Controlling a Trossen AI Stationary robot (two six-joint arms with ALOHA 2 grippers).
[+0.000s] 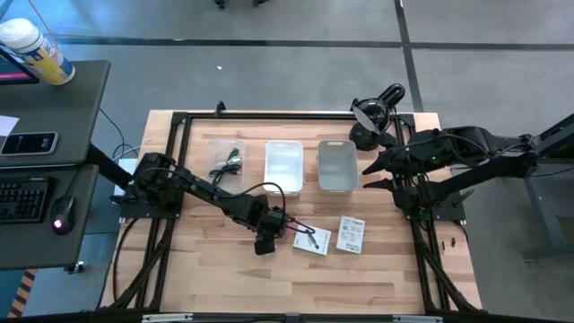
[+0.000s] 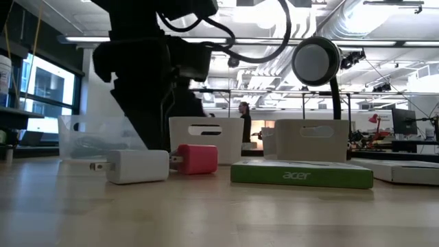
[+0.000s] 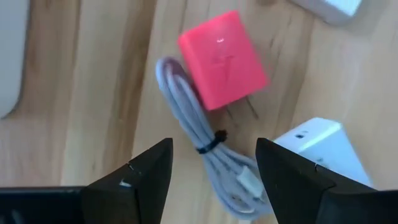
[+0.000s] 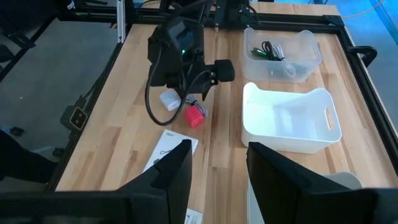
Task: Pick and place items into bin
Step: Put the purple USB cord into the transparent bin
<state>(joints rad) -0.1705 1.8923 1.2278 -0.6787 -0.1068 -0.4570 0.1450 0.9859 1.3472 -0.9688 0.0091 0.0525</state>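
A pink cube (image 3: 224,59), a small white cube with metal prongs (image 3: 314,146) and a coiled white cable (image 3: 202,134) bound by a black tie lie together on the wooden table. My left gripper (image 3: 213,171) hangs open just above them, pointing down, with one finger on each side of the cable coil. In the low view the white cube (image 2: 137,166) and pink cube (image 2: 197,158) rest flat on the table. My right gripper (image 1: 375,172) waits open, raised over the table's right side.
Three bins stand in a row at the back: a clear one (image 1: 226,164) holding a black cable and a green pen, a white one (image 1: 284,166) and a greyish one (image 1: 338,165). Two white printed flat boxes lie right of my left gripper.
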